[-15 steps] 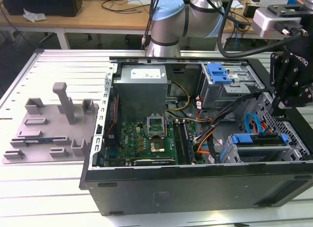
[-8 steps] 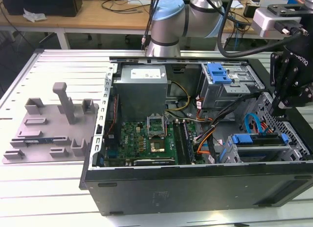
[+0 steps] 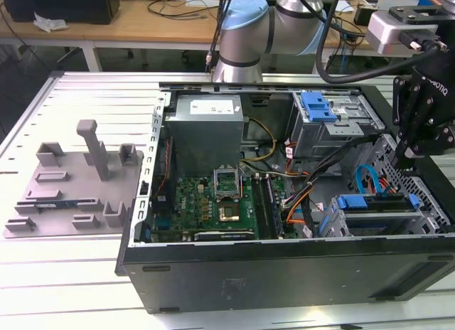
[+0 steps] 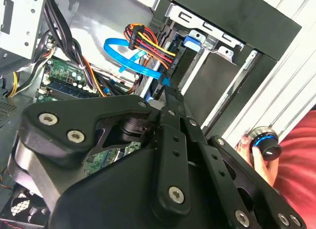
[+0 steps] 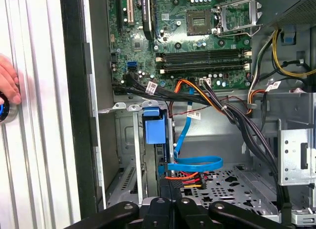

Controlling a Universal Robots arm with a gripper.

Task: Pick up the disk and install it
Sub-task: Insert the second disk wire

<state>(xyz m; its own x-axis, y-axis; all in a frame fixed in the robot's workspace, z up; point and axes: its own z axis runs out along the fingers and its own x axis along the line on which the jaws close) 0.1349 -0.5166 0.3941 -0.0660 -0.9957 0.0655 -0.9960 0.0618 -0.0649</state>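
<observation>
- The disk (image 3: 377, 204) sits in the drive cage at the lower front corner of the open computer case (image 3: 284, 273), its blue carrier front facing the motherboard (image 3: 213, 202); in the first wrist view the blue carrier (image 5: 154, 128) stands slotted in the bay.
- My reading: the installing step is at or close to its end, since the drive appears seated. A blue data cable (image 5: 192, 165) and a red-yellow power plug (image 4: 143, 41) lie just beside it.
- The gripper (image 3: 419, 141) hangs above the case's front end, near the cage, pointing down; it holds nothing that I can make out.
- Its fingers are together.
- A person's hand (image 4: 254, 152) rests on a round knob (image 4: 264, 142) on the ribbed table (image 3: 71, 273) beside the case.
</observation>
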